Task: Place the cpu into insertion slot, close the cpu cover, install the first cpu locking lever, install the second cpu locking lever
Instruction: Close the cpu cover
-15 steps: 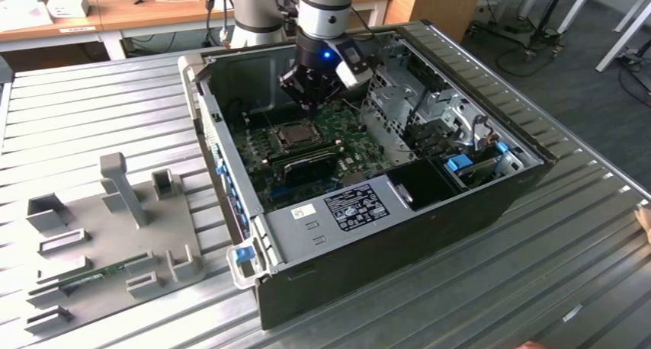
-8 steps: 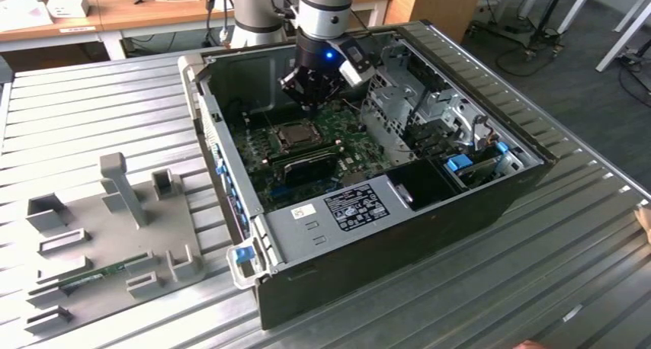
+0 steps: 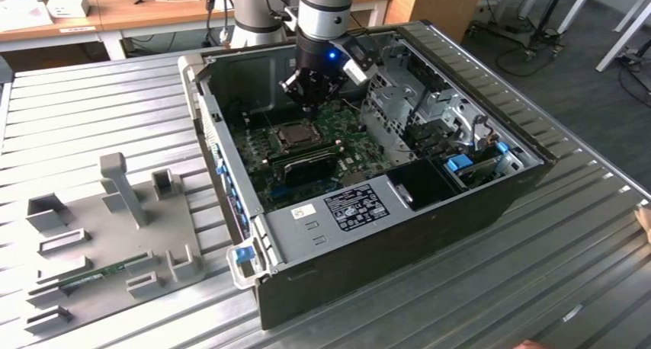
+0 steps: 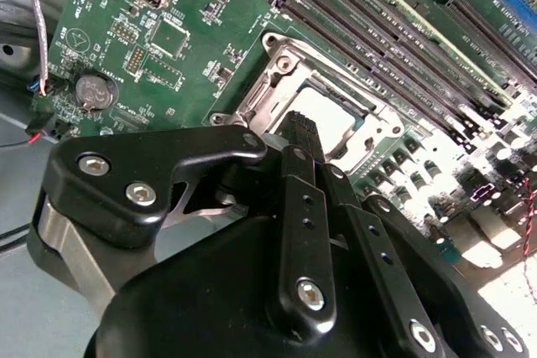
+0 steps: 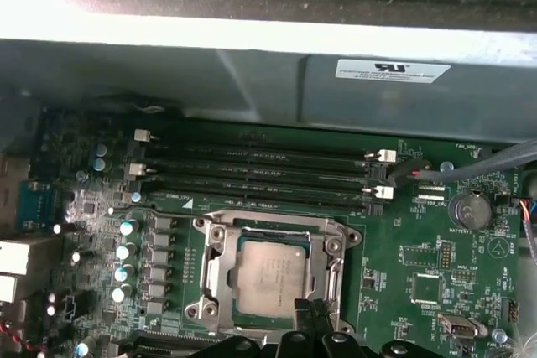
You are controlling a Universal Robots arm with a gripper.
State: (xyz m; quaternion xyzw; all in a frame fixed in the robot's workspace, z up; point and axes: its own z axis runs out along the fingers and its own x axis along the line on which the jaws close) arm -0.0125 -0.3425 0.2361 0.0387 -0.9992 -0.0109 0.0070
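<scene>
Wide out, the slatted metal table [image 3: 569, 212] carries the open computer case [image 3: 407, 265], laid on its side so the motherboard [image 3: 341, 124] faces up and I can come down on it from above. My arm reaches into the case, and my gripper [image 3: 308, 103] hangs over the board just above the socket area. In the first wrist view the long black memory slots [image 5: 252, 175] run beside the insertion slot [image 5: 197, 312], which helps me tell the socket apart from them. The cpu cover [image 5: 220, 264] looks to be lying flat on that slot, its cut-out middle leaving the chip's top exposed. And there's the cpu [image 5: 273, 274] itself, pale and square, sitting level inside the socket: I judge it seated, not tilted. My fingers [image 4: 299, 127] are pressed together with nothing between them, narrow tip aimed at the socket's near edge just beside the chip, which reads to me as a pose for pushing or hooking something small, not carrying anything. Whether the tip touches metal, I can't tell.
</scene>
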